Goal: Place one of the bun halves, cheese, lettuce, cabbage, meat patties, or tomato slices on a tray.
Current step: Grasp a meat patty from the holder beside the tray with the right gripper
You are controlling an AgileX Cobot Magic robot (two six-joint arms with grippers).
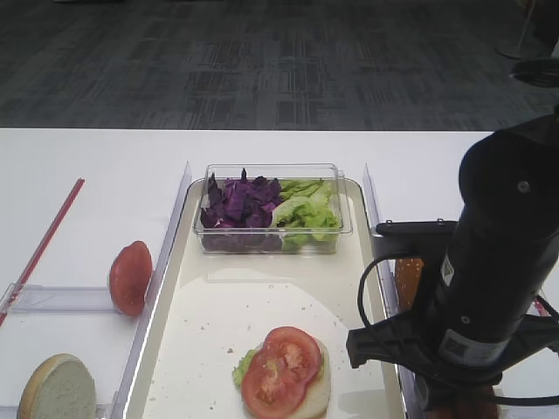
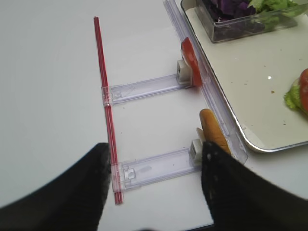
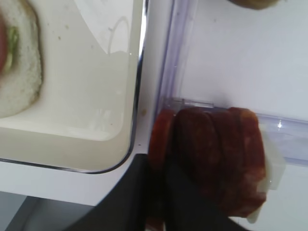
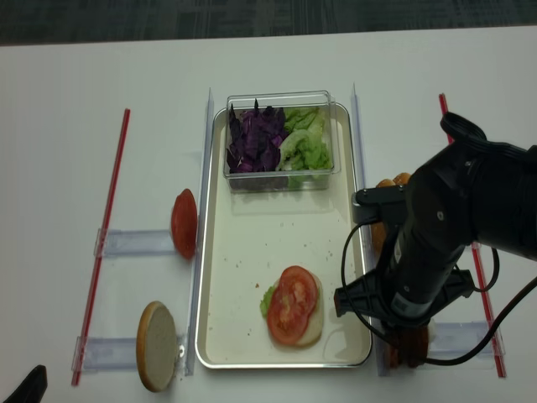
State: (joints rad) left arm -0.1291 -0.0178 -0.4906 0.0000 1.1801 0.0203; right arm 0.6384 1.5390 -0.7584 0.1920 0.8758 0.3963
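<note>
On the white bench [image 1: 79,166], beside the tray [image 4: 252,252] with its stacked bun, your right gripper [image 3: 161,192] has its jaws closed on the outermost of the upright meat patties [image 3: 216,159] in the clear rack, so lifting crookedly could drag neighbouring patties out, while the left gripper's [image 2: 154,192] jaws stand open.
</note>
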